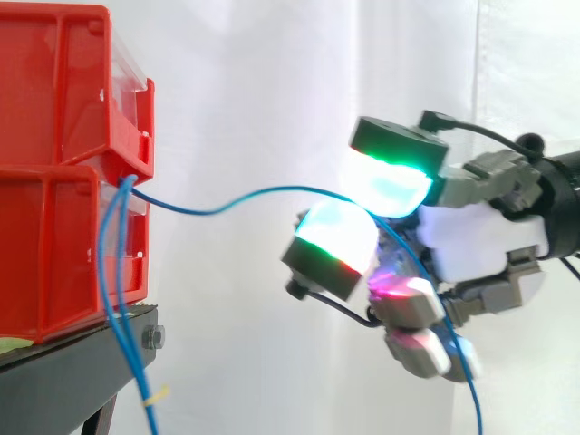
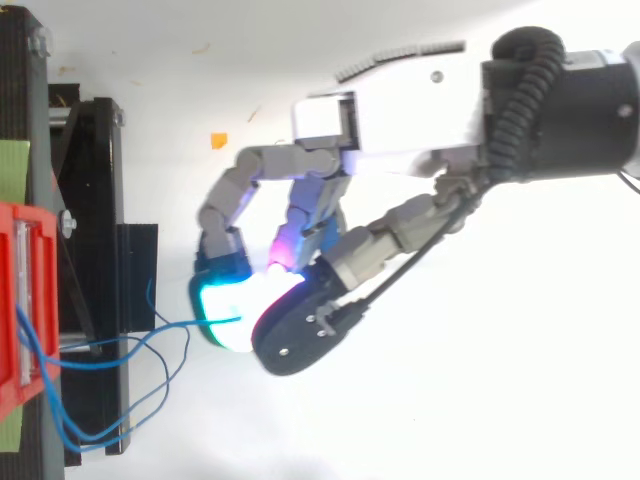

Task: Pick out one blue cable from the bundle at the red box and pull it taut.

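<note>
One cable picked, not tight yet

The hand (image 1: 480,237) has its fingers curled round one blue cable (image 1: 237,201), out to the side of the red box (image 1: 63,163). The cable bends in a wavy line, so it needs more pull. The other cables (image 1: 113,281) hang down by the box.

Two red bins (image 1: 54,100), three blue cables (image 1: 237,199), one hand (image 1: 476,240)

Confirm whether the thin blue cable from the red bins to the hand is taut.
No, the thin blue cable runs in a slack wave to the fingers.
</note>
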